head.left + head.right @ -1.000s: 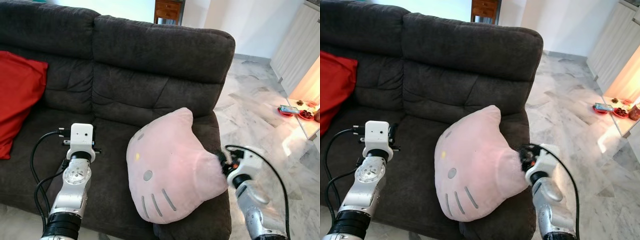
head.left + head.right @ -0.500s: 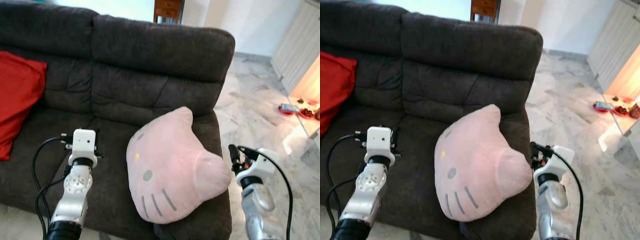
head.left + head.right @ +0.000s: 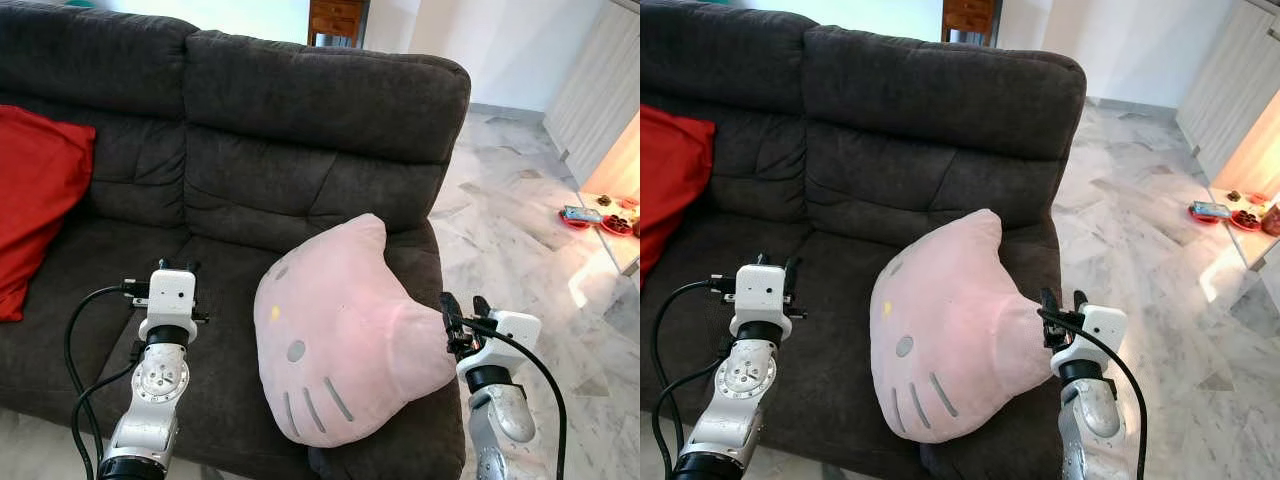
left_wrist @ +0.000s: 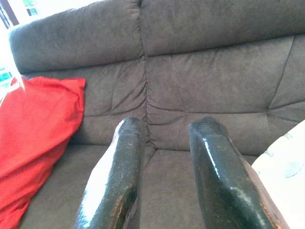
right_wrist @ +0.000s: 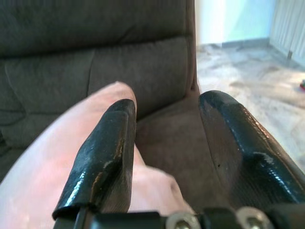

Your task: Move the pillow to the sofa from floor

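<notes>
Since a second ago the right gripper (image 3: 1059, 300) had let go of the pillow (image 3: 340, 335), jaws spread, probably just touching it; the pillow rested on the sofa (image 3: 300, 110). The left gripper (image 3: 176, 267) hung idle, jaws spread.

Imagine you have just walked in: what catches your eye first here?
A big pink cat-face pillow lying on the right seat of the dark grey sofa. Next, the red cushion at its left end. The right gripper, open, sits beside the pillow's right edge.
</notes>
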You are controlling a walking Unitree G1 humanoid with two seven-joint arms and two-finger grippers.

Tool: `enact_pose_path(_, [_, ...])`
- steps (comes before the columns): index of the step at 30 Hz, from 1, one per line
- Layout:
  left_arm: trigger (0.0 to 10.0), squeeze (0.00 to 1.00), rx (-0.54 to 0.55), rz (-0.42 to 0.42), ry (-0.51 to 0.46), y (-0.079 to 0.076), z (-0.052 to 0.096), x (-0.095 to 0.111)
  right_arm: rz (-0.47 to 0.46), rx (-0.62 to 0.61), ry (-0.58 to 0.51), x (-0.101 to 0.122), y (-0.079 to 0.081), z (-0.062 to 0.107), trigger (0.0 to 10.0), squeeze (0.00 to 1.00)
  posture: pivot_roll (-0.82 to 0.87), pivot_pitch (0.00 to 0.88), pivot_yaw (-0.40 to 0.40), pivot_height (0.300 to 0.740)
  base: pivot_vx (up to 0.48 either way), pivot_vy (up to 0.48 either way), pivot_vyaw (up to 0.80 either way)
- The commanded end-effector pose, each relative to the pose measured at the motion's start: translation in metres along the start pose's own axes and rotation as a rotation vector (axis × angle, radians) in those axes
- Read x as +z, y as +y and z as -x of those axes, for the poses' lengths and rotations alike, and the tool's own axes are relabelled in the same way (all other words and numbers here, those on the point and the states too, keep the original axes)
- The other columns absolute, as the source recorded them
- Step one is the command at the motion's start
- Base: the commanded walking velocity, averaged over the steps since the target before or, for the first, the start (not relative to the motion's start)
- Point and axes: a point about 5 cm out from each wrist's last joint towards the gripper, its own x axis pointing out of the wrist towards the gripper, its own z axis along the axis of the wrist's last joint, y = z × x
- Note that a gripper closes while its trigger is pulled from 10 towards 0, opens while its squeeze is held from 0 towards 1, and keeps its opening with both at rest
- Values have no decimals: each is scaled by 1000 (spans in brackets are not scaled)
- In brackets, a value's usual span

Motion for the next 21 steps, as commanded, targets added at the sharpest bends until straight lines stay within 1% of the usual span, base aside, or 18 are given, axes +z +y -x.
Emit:
enact_pose_path(1, [10000, 0, -12, -12, -19, -2, -2, 2, 5, -15, -13, 2, -3, -2, 10000, 0, 80, 0, -72, 740, 0, 0, 0])
enact_pose_path(8, [10000, 0, -31, -5, -53, -7, -5, 7, -3, -4, -23, 2, 2, -6, 10000, 0, 82, 0, -67, 740, 0, 0, 0])
enact_pose_path(20, [10000, 0, -41, -6, -55, -8, -4, 5, -8, 2, -24, 0, 5, -11, 10000, 0, 81, 0, -64, 740, 0, 0, 0])
enact_pose_path(21, [10000, 0, -43, -4, -56, -9, -4, 5, -7, 2, -24, 0, 5, -11, 10000, 0, 82, 0, -65, 740, -251, 0, 0])
